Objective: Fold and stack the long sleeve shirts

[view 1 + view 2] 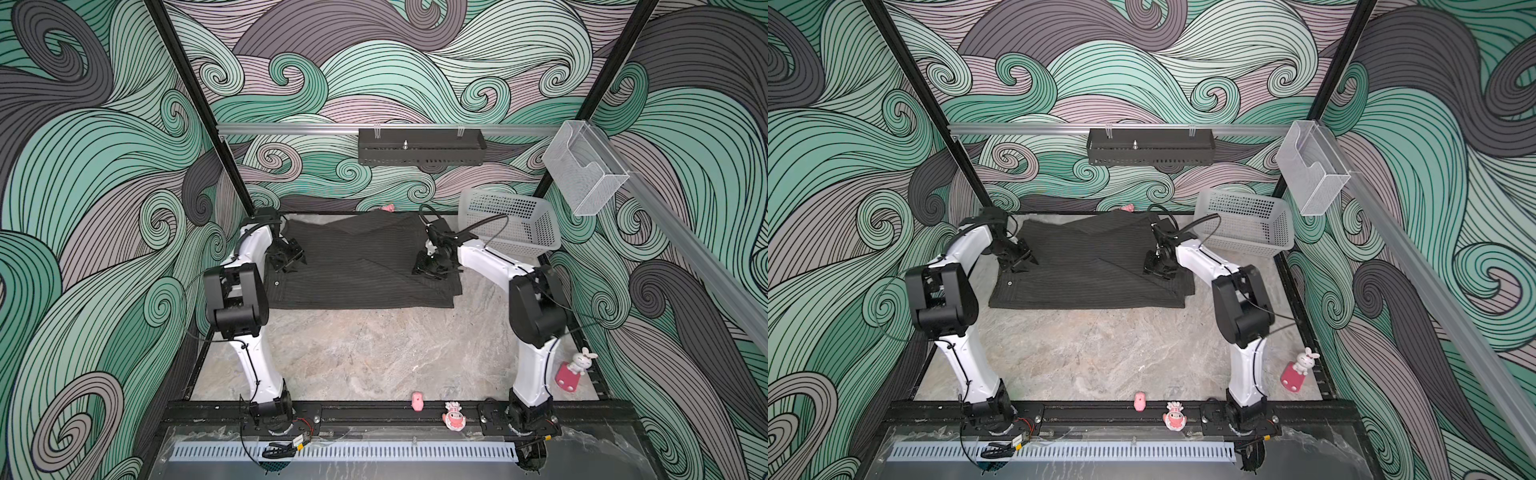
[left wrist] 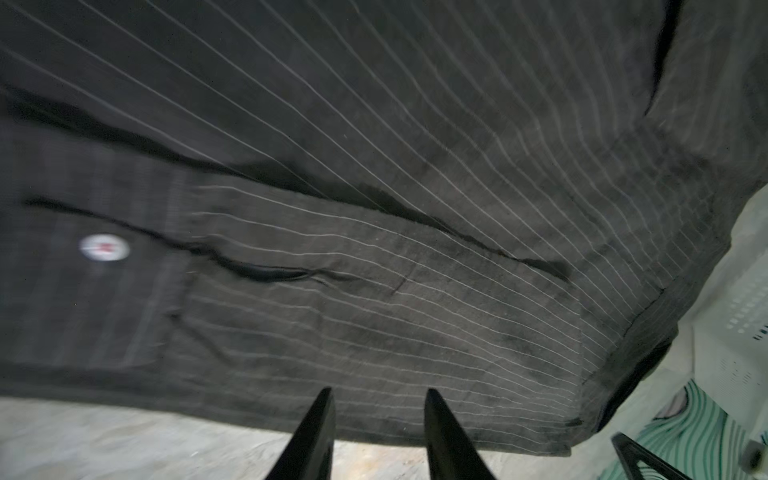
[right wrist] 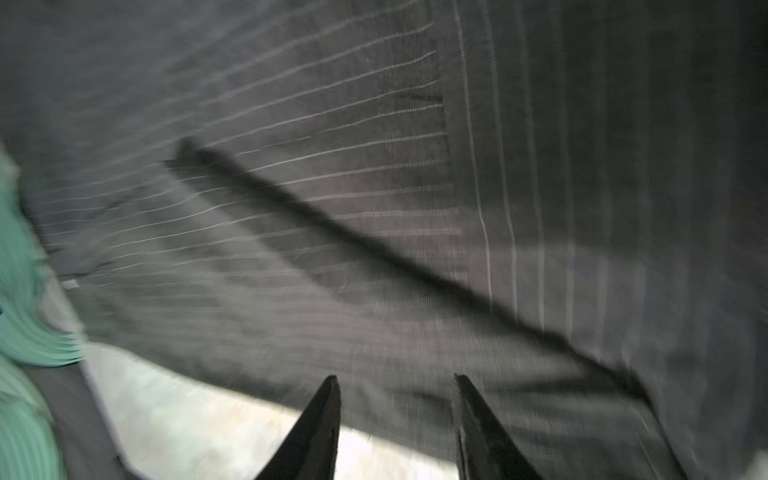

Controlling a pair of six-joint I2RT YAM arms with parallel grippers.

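Two spread: left pincer [image 2: 378, 392], right pincer [image 3: 395, 378] | both over striped shirt [image 1: 357, 266] | button [image 2: 104, 247] with red mark, blurred, unreadable

Soft even light; blurred shirt [image 3: 374, 208] in wrist views

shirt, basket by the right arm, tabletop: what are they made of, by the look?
Pinstriped shirt: woven cloth, matte charcoal; it lies in soft folds with thin pale stripes.
Basket: likely moulded plastic, translucent white, with a regular grid of holes.
Tabletop: marble-look grey-beige veining, low sheen; stone or printed laminate, cannot tell.
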